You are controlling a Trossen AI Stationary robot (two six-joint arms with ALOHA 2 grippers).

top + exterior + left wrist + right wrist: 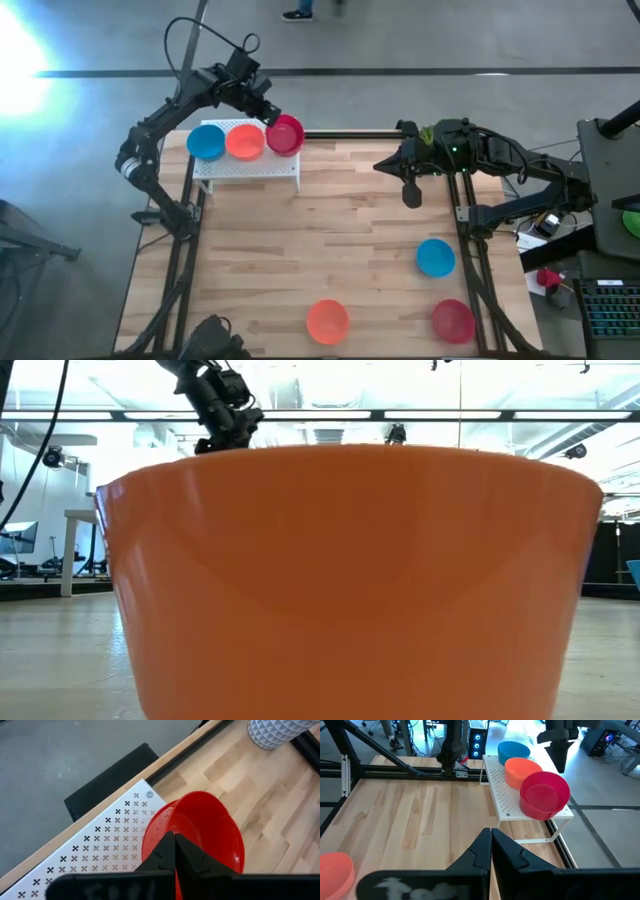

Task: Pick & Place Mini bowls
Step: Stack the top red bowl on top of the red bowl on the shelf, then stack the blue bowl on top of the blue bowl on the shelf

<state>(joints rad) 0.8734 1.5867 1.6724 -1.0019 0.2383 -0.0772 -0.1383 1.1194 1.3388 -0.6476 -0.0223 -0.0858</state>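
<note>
Three mini bowls are on a white perforated shelf (245, 168) at the table's far left: blue (207, 141), orange (245, 141) and red (285, 135). The red bowl (545, 794) is tilted and overhangs the shelf's right end. My left gripper (271, 120) is just above it, shut on it. Three more bowls rest on their bases on the near right of the table: blue (435, 257), orange (327, 321) and red (453, 320). That orange bowl (350, 580) fills the low view. My right gripper (410, 195) hangs shut over the far right, touching nothing. My left gripper (175, 836) is shut on the red bowl's wall near its rim (152, 837), on the side toward the table's far edge. It slants down from the far left. The fingers hide the place of contact. The bowl is tilted, with its underside on the shelf's end (540, 815).
A white patterned pot (275, 730) with a green plant (428, 135) stands at the table's far edge, under the right arm. Black frame rails run along the table's far edge (395, 770) and both sides. Bare wood (330, 230) lies between the shelf and the loose bowls.
</note>
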